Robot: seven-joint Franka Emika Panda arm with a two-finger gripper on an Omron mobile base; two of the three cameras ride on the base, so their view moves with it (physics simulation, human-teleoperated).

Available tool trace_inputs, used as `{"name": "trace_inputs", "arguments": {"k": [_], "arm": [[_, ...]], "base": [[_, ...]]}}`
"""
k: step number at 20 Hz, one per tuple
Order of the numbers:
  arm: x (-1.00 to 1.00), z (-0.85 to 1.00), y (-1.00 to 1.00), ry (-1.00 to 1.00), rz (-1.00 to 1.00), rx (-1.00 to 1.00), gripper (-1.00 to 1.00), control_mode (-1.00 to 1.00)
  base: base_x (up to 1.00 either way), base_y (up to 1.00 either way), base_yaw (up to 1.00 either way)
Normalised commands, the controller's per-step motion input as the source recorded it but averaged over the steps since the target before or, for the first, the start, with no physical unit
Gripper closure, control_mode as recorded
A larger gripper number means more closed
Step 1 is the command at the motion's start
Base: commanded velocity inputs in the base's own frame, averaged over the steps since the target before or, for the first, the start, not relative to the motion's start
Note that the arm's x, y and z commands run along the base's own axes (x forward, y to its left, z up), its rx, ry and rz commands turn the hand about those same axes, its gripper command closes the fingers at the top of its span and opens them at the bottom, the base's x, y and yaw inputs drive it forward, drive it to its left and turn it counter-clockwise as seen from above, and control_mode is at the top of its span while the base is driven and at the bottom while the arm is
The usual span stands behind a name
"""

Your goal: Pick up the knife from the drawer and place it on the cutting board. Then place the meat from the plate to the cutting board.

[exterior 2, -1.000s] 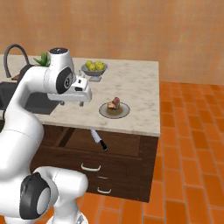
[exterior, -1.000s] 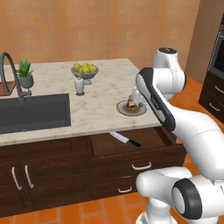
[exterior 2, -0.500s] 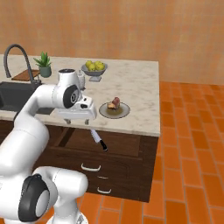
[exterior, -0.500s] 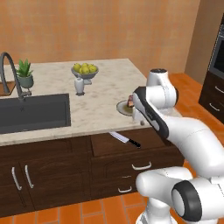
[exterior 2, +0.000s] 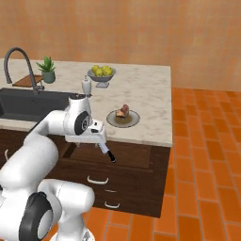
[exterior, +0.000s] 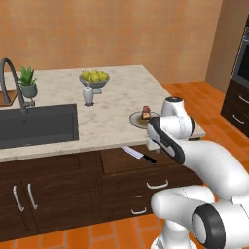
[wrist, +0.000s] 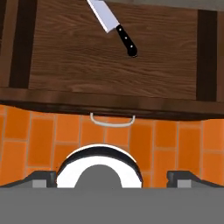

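Note:
The knife (wrist: 114,26) lies in the open drawer (wrist: 109,70), silver blade toward the counter and black handle toward the drawer front. In the right base view my gripper (exterior 2: 98,137) hangs just above the knife (exterior 2: 109,155), pointing down over the drawer (exterior 2: 139,157). Its fingertips (wrist: 41,177) stand wide apart, open, with nothing between them, over the drawer's front edge. The meat (exterior: 146,112) sits on the plate (exterior: 137,121) near the counter's front edge. The cutting board (exterior 2: 26,81) lies far left behind the faucet.
A dark sink (exterior: 36,124) with a curved faucet (exterior: 12,80) takes up the counter's left part. A pedestal bowl of yellow-green fruit (exterior: 94,78), a small white bottle (exterior: 88,95) and a potted plant (exterior: 28,83) stand behind it. Orange tile floor (exterior 2: 202,179) lies to the right.
My arm has swung down from above the counter beside the plate to just over the open drawer. The knife, plate and meat have not moved.

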Motion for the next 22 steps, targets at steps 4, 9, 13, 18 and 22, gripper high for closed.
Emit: {"name": "trace_inputs", "arguments": {"k": [4, 9, 13, 18, 22], "arm": [[0.80, -0.38, -0.23, 0.11, 0.00, 0.08, -1.00, -1.00], [0.58, -0.46, -0.22, 0.04, 0.00, 0.09, -1.00, -1.00], [0.41, -0.34, -0.03, 0.01, 0.00, 0.01, -1.00, -1.00], [0.18, -0.58, 0.00, 0.03, 0.00, 0.00, -1.00, -1.00], [0.13, -0.53, 0.00, 0.00, 0.00, 0.00, -1.00, -1.00]], "base": [[0.00, 0.00, 0.00], [0.00, 0.00, 0.00], [0.00, 0.00, 0.00], [0.00, 0.00, 0.00], [0.00, 0.00, 0.00]]}}
